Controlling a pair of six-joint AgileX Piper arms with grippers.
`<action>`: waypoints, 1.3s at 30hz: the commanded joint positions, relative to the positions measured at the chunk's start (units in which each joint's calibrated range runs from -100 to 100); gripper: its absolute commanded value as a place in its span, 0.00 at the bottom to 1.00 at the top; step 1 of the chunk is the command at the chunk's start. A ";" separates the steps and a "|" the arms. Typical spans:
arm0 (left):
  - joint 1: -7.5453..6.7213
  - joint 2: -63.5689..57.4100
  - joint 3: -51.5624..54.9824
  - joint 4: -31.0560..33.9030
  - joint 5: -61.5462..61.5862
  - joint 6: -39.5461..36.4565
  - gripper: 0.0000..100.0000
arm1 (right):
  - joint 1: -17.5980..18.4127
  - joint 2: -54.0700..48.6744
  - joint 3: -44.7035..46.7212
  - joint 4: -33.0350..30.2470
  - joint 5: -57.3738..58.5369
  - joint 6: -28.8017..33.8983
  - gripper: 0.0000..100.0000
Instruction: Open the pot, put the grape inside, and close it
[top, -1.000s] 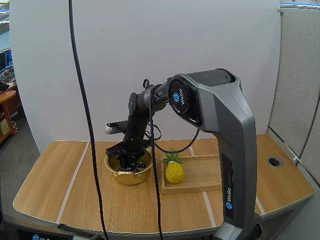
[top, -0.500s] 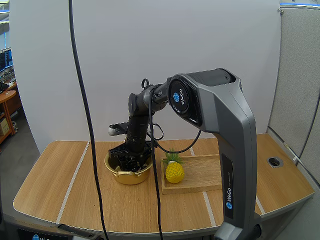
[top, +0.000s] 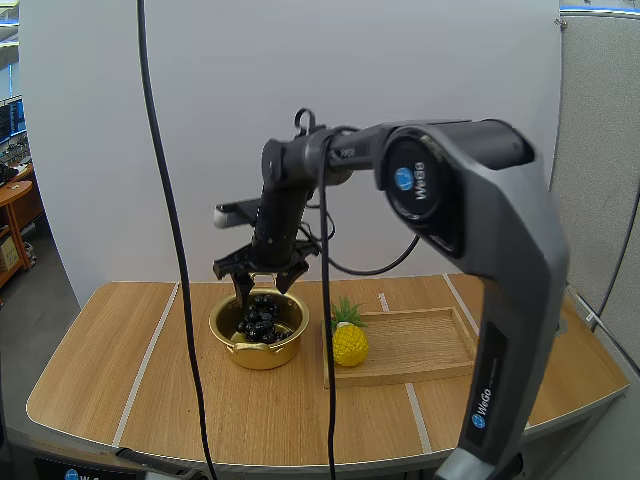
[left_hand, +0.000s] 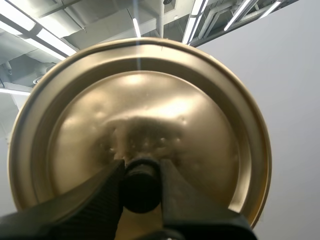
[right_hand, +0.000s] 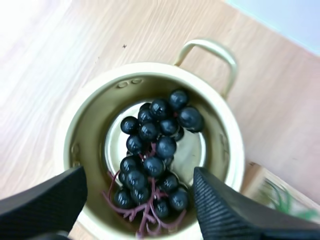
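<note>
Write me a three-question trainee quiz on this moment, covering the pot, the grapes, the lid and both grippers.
1. True or false: the bunch of dark purple grapes lies inside the round golden metal pot.
2. The left gripper is shut on: A) the black knob of the round golden lid; B) the yellow toy pineapple; C) the wooden tray.
3. Where is the right gripper, and how do its fingers stand?
Key: 1 true. 2 A. 3 Above the pot, fingers open, holding nothing.
</note>
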 joint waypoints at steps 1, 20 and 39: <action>-0.18 -0.44 -0.46 0.37 -2.56 -0.47 0.00 | 0.00 -7.07 -0.37 -4.12 7.23 2.91 1.00; -0.18 -0.44 -0.46 0.37 -2.56 -0.47 0.00 | 0.00 -21.26 1.99 -10.48 14.64 7.74 1.00; -0.18 -0.44 -0.46 0.37 -2.56 -0.47 0.00 | 0.00 -51.00 31.65 -19.14 9.75 11.71 1.00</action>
